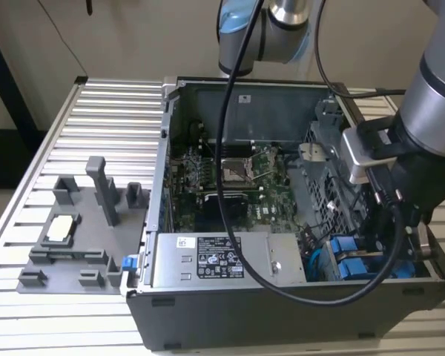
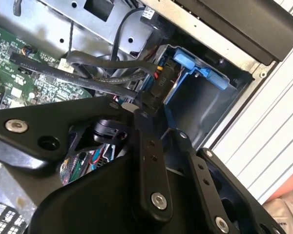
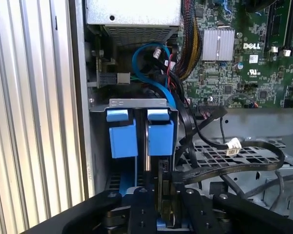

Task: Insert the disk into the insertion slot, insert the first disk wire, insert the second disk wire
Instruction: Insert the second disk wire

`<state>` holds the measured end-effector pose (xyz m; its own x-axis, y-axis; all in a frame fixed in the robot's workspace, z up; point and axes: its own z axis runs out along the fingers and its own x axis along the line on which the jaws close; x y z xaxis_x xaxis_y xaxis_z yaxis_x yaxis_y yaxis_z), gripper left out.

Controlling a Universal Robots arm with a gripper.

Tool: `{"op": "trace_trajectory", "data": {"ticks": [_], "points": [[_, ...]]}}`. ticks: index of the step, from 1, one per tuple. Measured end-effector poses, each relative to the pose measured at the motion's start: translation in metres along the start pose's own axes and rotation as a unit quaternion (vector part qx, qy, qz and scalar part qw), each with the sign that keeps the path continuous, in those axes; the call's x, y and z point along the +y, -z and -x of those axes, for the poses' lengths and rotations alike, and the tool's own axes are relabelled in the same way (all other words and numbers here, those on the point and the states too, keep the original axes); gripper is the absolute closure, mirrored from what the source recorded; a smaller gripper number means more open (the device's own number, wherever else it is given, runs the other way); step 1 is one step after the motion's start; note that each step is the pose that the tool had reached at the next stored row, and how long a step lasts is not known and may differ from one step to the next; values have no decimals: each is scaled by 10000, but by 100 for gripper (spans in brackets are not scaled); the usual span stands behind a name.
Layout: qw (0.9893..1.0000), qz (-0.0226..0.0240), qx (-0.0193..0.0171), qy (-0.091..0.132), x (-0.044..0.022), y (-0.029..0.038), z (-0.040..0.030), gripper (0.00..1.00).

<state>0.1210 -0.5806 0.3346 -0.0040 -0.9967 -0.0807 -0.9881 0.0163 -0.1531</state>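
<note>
The disk [image 3: 160,134] sits in the insertion slot [image 3: 156,103]. Its blue carrier front faces me, just beside the other blue carrier [image 3: 122,136] in the same grey cage. In the exterior view this cage is at the near right corner of the open computer case [image 1: 208,319].

My gripper [image 3: 163,197] hangs right at the disk's end, against a dark connector. It is partly open, but I cannot tell whether it grips anything.

A blue cable [image 3: 151,53] loops over the cage. A black cable beside it carries a small white tag [image 3: 233,145] with print too fine to read.

On the exterior view's left of the cage, a metal box bears a black-and-white printed label [image 1: 219,259]. Beyond lies the green motherboard [image 1: 237,185], and a small white sticker [image 1: 245,98] marks the case's far wall.
</note>
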Motion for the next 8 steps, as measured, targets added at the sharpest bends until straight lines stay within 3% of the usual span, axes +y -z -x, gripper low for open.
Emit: {"op": "trace_trajectory", "data": {"ticks": [1,2,8], "points": [[10000,0,2,-3,1,3,1,71],[10000,-1,5,-8,2,10,1,64],[10000,-4,10,-44,-13,125,11,64]]}}
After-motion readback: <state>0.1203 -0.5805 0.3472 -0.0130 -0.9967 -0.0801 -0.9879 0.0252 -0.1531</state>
